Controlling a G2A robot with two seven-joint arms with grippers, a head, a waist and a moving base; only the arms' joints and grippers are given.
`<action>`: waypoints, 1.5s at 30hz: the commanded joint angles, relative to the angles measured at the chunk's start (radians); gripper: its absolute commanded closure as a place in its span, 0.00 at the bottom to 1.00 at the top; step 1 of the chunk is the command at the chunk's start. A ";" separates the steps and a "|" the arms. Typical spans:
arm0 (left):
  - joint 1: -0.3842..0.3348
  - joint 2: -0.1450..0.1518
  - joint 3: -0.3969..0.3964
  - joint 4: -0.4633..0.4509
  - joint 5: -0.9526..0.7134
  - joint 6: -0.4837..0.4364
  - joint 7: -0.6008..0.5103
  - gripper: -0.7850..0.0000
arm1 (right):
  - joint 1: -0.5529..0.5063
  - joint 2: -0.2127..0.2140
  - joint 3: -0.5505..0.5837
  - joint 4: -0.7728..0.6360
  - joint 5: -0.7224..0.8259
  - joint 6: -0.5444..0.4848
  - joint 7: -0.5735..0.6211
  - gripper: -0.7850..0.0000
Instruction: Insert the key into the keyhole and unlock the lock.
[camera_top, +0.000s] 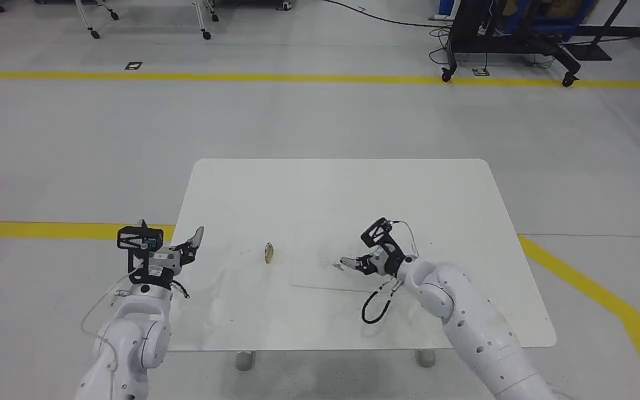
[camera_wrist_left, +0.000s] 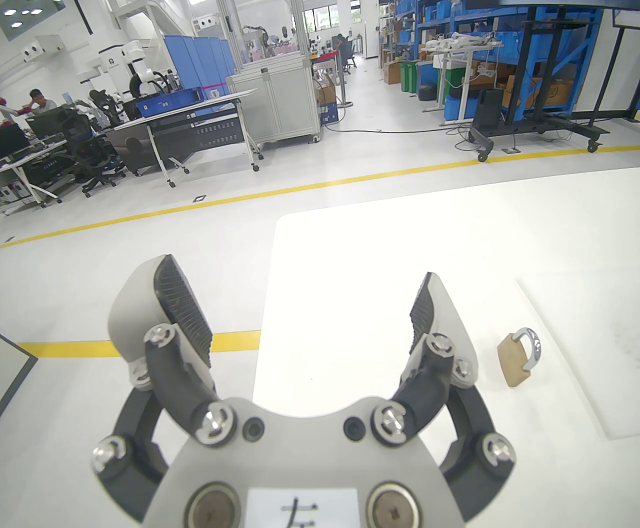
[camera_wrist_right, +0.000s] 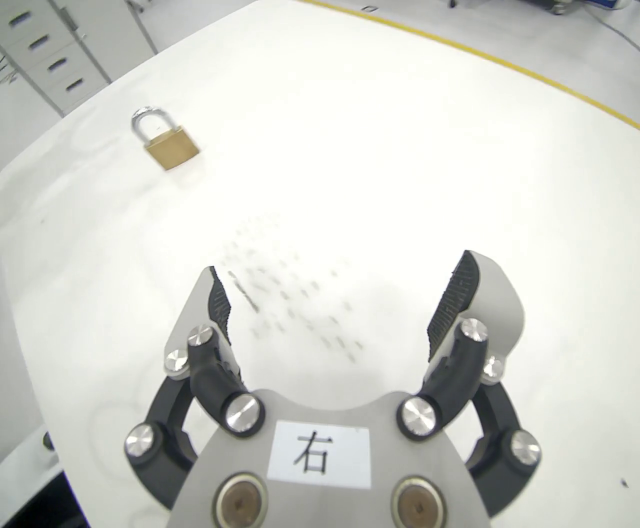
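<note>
In the top view, the brass lock (camera_top: 269, 252) is seen lying on the white table (camera_top: 400, 190), left of centre, with its long axis running roughly up the frame. The left gripper (camera_top: 188, 247) is held at the table's left edge and the right gripper (camera_top: 350, 265) right of the lock, both apart from it.

In the left wrist view, the lock (camera_wrist_left: 517, 359) is found at lower right, its shackle aimed to the upper right. The left gripper (camera_wrist_left: 300, 280) is spread wide, gripping nothing.

In the right wrist view, the lock (camera_wrist_right: 165, 142) is placed at upper left, shackle toward the upper left. The right gripper (camera_wrist_right: 340, 265) is likewise spread and unloaded.
</note>
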 joint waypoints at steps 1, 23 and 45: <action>0.000 0.000 0.000 0.000 0.000 0.000 0.000 0.00 | 0.034 -0.007 -0.036 0.026 0.021 -0.063 0.006 0.00; 0.000 0.000 0.000 0.000 0.000 0.000 0.000 0.00 | 0.122 0.014 -0.108 0.078 -0.250 -0.268 -0.007 0.69; 0.000 0.000 0.000 0.000 0.000 0.000 0.000 0.00 | 0.052 0.048 -0.041 0.009 -0.285 -0.308 -0.195 1.00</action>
